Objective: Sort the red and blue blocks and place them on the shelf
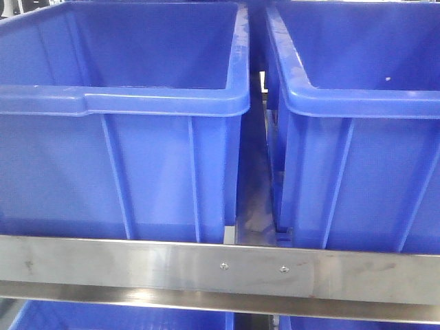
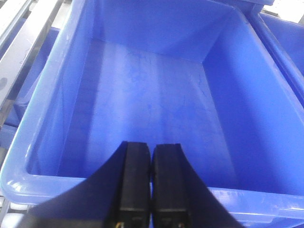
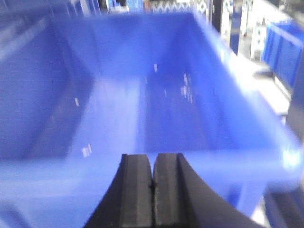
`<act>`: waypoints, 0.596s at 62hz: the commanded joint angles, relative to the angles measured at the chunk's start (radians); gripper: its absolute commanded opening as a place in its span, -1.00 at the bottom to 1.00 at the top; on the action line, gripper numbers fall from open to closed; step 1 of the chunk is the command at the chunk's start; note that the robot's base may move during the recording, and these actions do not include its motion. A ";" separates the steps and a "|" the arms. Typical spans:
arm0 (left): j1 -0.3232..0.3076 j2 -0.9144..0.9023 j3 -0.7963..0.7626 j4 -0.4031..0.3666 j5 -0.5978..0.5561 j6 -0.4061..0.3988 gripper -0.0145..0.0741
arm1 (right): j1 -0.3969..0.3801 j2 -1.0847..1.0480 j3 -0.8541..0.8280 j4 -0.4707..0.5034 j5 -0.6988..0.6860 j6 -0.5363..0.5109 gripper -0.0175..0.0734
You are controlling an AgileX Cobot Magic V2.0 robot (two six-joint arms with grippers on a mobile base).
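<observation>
The red and blue blocks are out of view in every frame. The shelf (image 1: 206, 265) shows in the front view as a brushed-steel rail with two screws, running across the lower part. My left gripper (image 2: 151, 151) is shut with nothing between its black fingers, hovering over the near rim of an empty blue bin (image 2: 38, 180). In the blurred right wrist view, my right gripper (image 3: 153, 159) is likewise shut and empty, above the near rim of another blue bin (image 3: 38, 171) that looks empty. Neither gripper appears in the front view.
Two large blue plastic bins (image 1: 124, 103) (image 1: 357, 103) stand side by side on the shelf behind the rail, with a narrow gap (image 1: 254, 199) between them. More blue bins show below the rail (image 1: 103, 317) and at the far right (image 3: 285, 47).
</observation>
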 commanded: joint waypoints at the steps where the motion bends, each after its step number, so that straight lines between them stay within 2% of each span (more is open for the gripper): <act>1: -0.007 -0.002 -0.027 -0.008 -0.090 -0.003 -0.37 | -0.007 -0.020 0.008 0.002 -0.108 -0.008 -0.47; 22: -0.007 -0.002 -0.027 -0.008 -0.090 -0.003 -0.37 | -0.007 -0.055 0.111 0.002 -0.195 -0.008 -0.47; 37: -0.007 -0.002 -0.027 -0.008 -0.090 -0.003 -0.37 | -0.007 -0.055 0.112 0.002 -0.202 -0.008 -0.47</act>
